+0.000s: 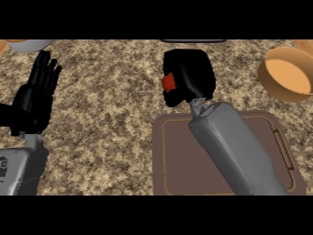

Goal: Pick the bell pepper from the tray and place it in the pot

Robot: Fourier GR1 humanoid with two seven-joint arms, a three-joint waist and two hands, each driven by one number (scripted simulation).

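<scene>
1. Right hand (188,75) curled round the pepper (168,82), raised above the counter (111,119) just past the tray's (179,165) 12 o'clock edge; only a red sliver peeking out at the hand's 9 o'clock side.
2. Pot (293,73) lying at about 3 o'clock from the hand, well apart, mouth tipped toward the view.
3. Left hand (33,96) spread, fingers straight and pointing to 12 o'clock, resting at the view's left; holding nothing.
4. Step in hand, by judgement: carrying the pepper across to the pot.
5. To do it well:
   - Keep the fingers wrapped as they are; most of the pepper is hidden, so no shifting of the hold mid-carry.
   - Travel toward 3 o'clock high enough to pass over the near rim rather than knock it.
   - Stop over the orange inside, not over the rim.
   - Lower before uncurling, so the pepper settles in rather than bouncing out.
   - Leave the left hand parked.
</scene>
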